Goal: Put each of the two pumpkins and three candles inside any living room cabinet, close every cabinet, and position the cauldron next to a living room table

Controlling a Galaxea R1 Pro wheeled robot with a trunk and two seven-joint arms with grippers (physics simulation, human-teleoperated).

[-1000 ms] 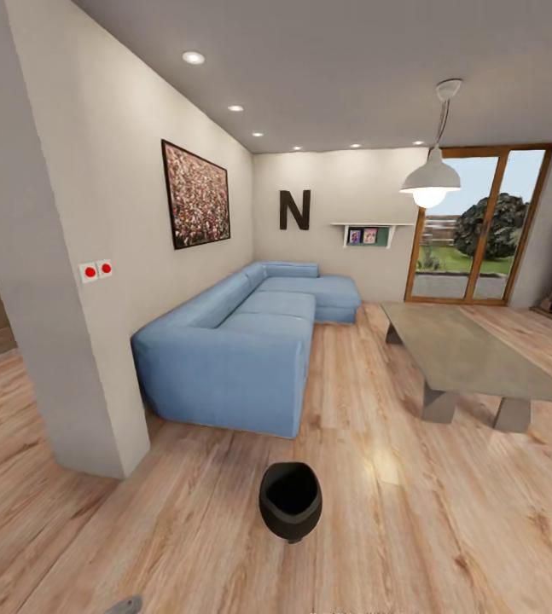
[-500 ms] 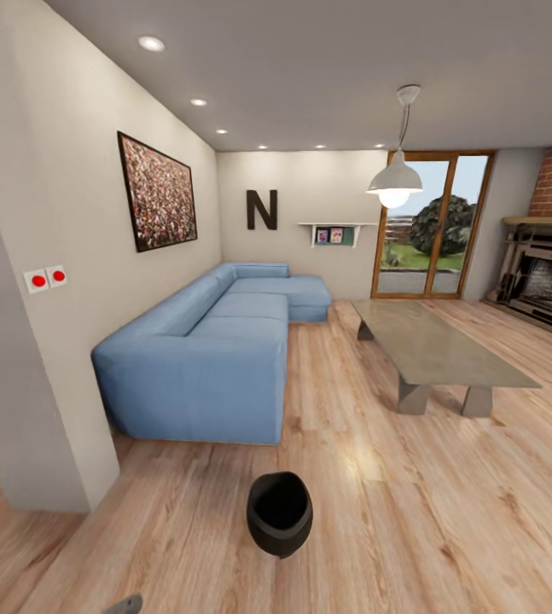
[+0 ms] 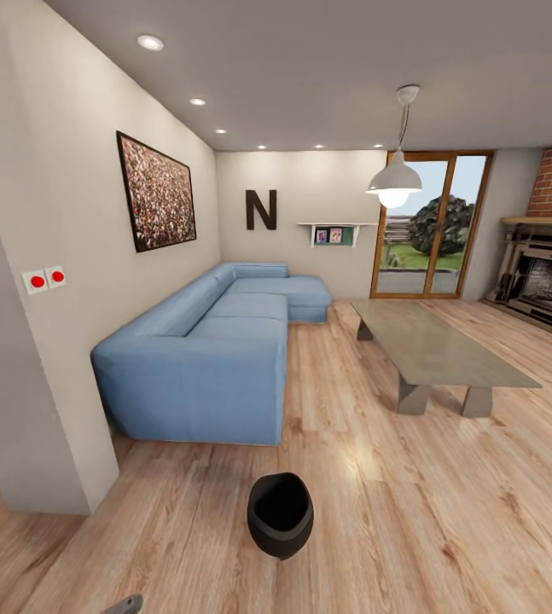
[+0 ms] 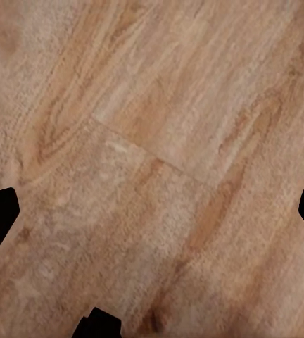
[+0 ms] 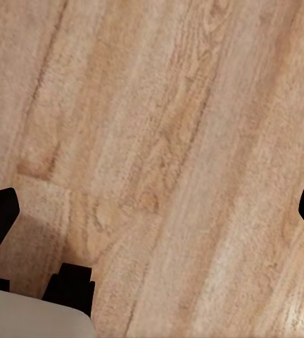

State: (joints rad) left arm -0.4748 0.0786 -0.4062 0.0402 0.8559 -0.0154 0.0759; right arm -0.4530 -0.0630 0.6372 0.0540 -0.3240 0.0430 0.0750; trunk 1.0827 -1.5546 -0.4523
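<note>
Fingers of the left gripper (image 4: 152, 211) show in the left wrist view as dark tips at opposite edges of the picture, spread wide, with nothing between them. Below them lies bare wooden floor (image 4: 159, 127); the tips touch nothing visible. Fingers of the right gripper (image 5: 152, 211) show the same way in the right wrist view: dark tips at opposite edges, set wide apart, empty, with floor planks beneath. A pale grey shape sits at one corner of that view; what it is cannot be told.

Head view layout:

- Cauldron (image 3: 280, 514): black, round-bellied, mouth open upward, standing upright on the floor at the near centre. It is apart from all furniture. Its position relative to either set of fingers cannot be told, since neither wrist view includes it.
- Table (image 3: 438, 345): long, low, grey reflective top, on angled legs, standing to the right and farther into the room. It is well apart from the cauldron, with open floor between them.
- Sofa (image 3: 216, 350): blue corner unit along the left wall, nearer the cauldron than the table is, not touching it.
- Left wall: framed picture (image 3: 156, 192) and two red-dotted switches (image 3: 44, 278).
- Far wall: letter N (image 3: 261, 210), small shelf (image 3: 328, 232), glazed door (image 3: 429, 223).
- Pendant lamp (image 3: 395, 179) hangs above the table's far end.
- Fireplace (image 3: 549, 277) with brick above, at the right edge.
</note>
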